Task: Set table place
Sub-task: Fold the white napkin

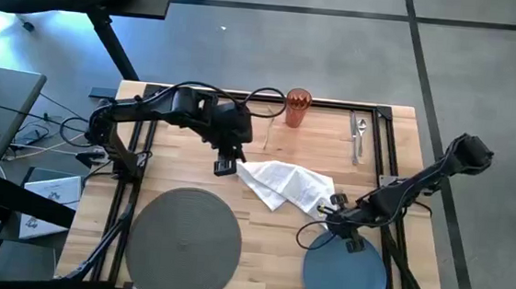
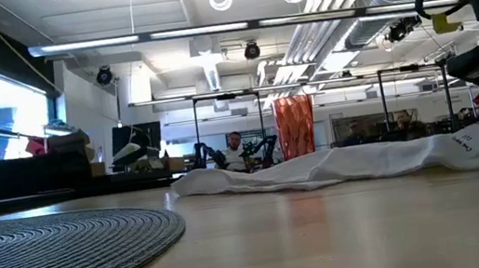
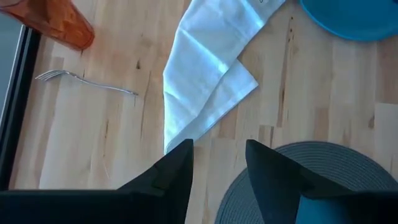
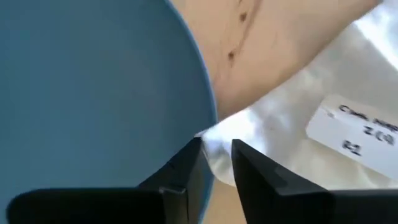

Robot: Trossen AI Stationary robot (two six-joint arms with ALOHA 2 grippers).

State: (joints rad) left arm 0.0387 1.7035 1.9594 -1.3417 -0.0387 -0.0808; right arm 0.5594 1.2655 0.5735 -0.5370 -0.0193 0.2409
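Observation:
A crumpled white napkin (image 1: pixel 287 184) lies on the table's middle. The grey placemat (image 1: pixel 183 240) lies near the front edge at left, and the blue plate (image 1: pixel 345 271) at front right. An orange tumbler (image 1: pixel 298 109) stands at the far edge. A fork (image 3: pixel 87 83) lies close to it, and more cutlery (image 1: pixel 358 136) lies at the far right. My left gripper (image 3: pixel 219 158) hangs open above the napkin's left corner (image 3: pixel 171 140). My right gripper (image 4: pixel 216 155) hovers over the gap between plate rim (image 4: pixel 202 118) and napkin (image 4: pixel 298 112), its fingers a narrow gap apart with a corner of the napkin between them.
Black rails (image 1: pixel 387 145) frame the tabletop on both sides and along the far edge. A cable loops over the wood beside the plate (image 1: pixel 311 234). Bare wood shows between the placemat and the plate. A desk with a laptop stands off the table's left.

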